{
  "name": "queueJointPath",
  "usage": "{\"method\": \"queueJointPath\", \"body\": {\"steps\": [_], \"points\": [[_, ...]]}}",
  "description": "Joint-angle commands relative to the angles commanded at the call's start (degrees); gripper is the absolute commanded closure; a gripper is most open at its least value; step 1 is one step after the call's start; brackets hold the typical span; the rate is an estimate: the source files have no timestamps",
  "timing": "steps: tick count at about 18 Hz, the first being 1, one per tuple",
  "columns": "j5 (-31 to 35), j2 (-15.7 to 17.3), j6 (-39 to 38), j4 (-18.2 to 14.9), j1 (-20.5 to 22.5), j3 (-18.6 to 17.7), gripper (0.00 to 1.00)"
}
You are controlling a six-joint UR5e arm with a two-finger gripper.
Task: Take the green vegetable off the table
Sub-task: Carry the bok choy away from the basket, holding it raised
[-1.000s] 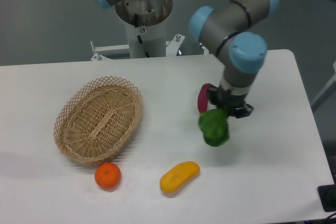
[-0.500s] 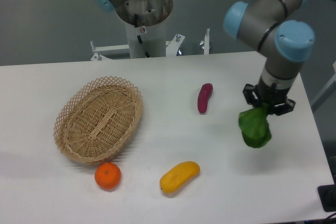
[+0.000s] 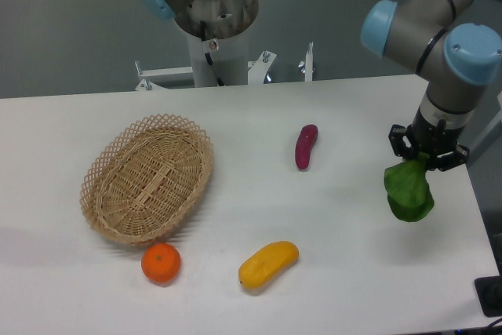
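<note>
The green vegetable (image 3: 409,192), with broad dark green leaves, hangs from my gripper (image 3: 427,158), which is shut on its top end and holds it in the air above the right part of the white table (image 3: 345,272). Its pale stalk end is hidden inside the jaws. The arm comes down from the upper right.
A slim purple-red vegetable (image 3: 306,147) lies mid-table. A yellow oblong vegetable (image 3: 268,263) and an orange (image 3: 161,263) lie near the front. A wicker basket (image 3: 147,176) stands at the left. The robot base (image 3: 213,21) is at the back. The table's right edge is close to the gripper.
My gripper has carried the green vegetable rightward, from beside the purple-red vegetable to near the table's right edge, still shut on it.
</note>
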Motion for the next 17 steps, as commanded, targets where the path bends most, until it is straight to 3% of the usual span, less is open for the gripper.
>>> {"method": "queueJointPath", "body": {"steps": [17], "points": [[0.4, -1.2, -0.6, 0.0, -0.2, 1.5, 0.78]]}}
